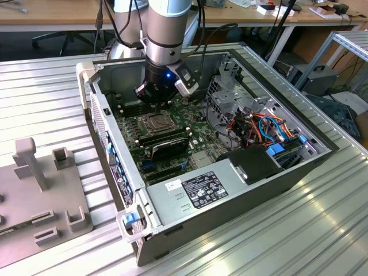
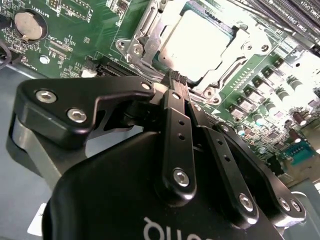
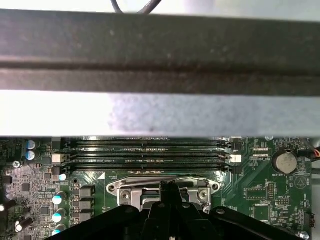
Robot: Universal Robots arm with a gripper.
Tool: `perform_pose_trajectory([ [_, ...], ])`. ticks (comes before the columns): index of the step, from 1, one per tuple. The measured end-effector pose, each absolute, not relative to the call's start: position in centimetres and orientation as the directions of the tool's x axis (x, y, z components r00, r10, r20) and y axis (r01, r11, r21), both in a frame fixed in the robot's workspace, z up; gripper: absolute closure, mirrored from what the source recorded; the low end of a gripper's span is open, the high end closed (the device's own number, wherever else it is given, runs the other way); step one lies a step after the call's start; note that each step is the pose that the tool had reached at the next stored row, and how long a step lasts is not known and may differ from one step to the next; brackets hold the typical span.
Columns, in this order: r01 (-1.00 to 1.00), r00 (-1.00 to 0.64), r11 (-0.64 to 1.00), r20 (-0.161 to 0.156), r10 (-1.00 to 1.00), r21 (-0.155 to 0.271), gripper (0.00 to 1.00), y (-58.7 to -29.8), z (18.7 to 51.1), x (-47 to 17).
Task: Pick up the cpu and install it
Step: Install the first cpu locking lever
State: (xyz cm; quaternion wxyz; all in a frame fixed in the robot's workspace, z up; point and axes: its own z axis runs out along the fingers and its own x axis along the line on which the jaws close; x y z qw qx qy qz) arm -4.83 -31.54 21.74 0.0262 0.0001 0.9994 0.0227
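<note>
Silver-grey and flat, the cpu (image 2: 200, 42) already lies in its socket (image 2: 150, 30) on the motherboard (image 1: 172, 129), inside the open computer case (image 1: 190, 195). Just above it hangs the gripper (image 2: 175, 77), its fingers pressed together and empty, probably because the chip is seated.

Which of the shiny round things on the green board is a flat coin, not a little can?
The coin battery in the first wrist view: flat, wide, alone in a round holder. The capacitors are upright cylinders in a row beside the socket.
</note>
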Motion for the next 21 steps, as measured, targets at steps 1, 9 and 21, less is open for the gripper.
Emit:
perform_pose_trajectory([
  [1,-0.001,-0.999,0.999,-0.052,0.001,0.045,0.89,-31.5,21.8,-4.8],
  [9,-0.001,-0.999,0.999,-0.053,0.001,0.046,0.89,-31.9,22.5,-4.8],
  [21,-0.001,-0.999,0.999,-0.053,0.001,0.045,0.89,-34.4,22.5,-4.8],
])
